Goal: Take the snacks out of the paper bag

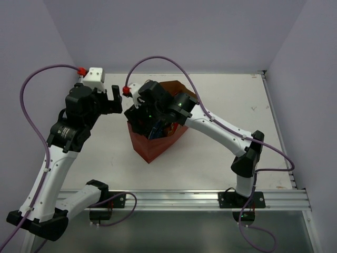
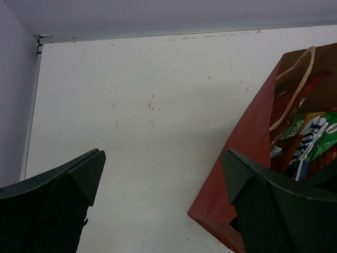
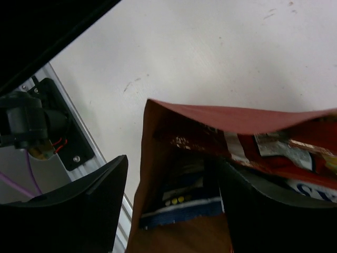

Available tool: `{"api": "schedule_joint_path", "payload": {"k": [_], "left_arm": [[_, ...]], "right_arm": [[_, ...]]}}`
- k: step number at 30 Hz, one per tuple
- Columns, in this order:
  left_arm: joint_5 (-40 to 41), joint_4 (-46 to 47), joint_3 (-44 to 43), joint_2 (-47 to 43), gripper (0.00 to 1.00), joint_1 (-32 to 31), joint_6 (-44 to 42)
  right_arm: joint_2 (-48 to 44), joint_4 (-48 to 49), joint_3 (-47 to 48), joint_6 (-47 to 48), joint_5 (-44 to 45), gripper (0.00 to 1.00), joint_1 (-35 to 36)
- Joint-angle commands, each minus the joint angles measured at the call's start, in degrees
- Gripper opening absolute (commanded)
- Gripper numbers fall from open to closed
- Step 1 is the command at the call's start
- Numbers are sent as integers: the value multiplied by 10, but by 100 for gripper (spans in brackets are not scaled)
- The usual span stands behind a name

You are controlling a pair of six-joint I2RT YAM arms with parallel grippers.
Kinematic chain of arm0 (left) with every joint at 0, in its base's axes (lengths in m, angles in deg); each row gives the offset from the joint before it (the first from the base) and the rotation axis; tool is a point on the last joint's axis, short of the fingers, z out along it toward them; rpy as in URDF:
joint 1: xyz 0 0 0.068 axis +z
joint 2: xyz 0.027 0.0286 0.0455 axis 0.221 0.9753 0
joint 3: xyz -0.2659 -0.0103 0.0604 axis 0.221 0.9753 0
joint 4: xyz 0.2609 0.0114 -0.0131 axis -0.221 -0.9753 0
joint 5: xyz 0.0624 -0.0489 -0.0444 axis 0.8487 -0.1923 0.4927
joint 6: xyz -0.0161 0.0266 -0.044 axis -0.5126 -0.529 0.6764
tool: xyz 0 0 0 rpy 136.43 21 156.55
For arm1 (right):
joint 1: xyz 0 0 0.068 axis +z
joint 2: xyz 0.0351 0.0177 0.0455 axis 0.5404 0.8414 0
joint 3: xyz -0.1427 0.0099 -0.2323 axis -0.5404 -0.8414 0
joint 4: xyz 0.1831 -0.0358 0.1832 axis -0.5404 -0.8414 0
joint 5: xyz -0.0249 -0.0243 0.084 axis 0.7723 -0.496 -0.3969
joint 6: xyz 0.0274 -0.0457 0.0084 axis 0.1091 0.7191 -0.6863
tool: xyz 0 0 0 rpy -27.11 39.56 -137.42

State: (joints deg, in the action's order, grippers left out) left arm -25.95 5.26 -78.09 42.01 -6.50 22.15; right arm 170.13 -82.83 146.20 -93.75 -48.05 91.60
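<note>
The red-brown paper bag stands mid-table with its mouth open. My right gripper hangs over that mouth, jaws open. In the right wrist view the right gripper straddles the paper bag wall, one finger outside and one inside, above a blue-white snack and a red snack. My left gripper is open and empty, just left of the bag. The left gripper sees the paper bag with a green snack, a blue-white snack and a tan cord handle.
An aluminium rail runs along the near table edge, with the arm bases on it. Its bracket and cables show beside the bag. White walls close the table at the back and both sides.
</note>
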Motion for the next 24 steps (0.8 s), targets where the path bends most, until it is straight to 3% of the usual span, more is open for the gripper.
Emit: {"api": "schedule_joint_path", "payload": {"k": [1,5,13,19,24], "left_arm": [[-40,18,-30,9,100,-2,-3],[-89,33,-39,31,100,-2,-5],[-233,47,-66,104,100,-2,-20],[-265,44,-106,178,100,-40,-35],[-196,46,-108,231,100,-83,-49]], "right_arm": [[-75,-31,28,-9,63,72,-1],[-126,-37,-9,-2,122,82,-2],[-219,-38,-85,-18,230,89,-4],[-271,-22,-117,-30,256,89,-3],[-320,4,-164,-29,281,89,-4]]}}
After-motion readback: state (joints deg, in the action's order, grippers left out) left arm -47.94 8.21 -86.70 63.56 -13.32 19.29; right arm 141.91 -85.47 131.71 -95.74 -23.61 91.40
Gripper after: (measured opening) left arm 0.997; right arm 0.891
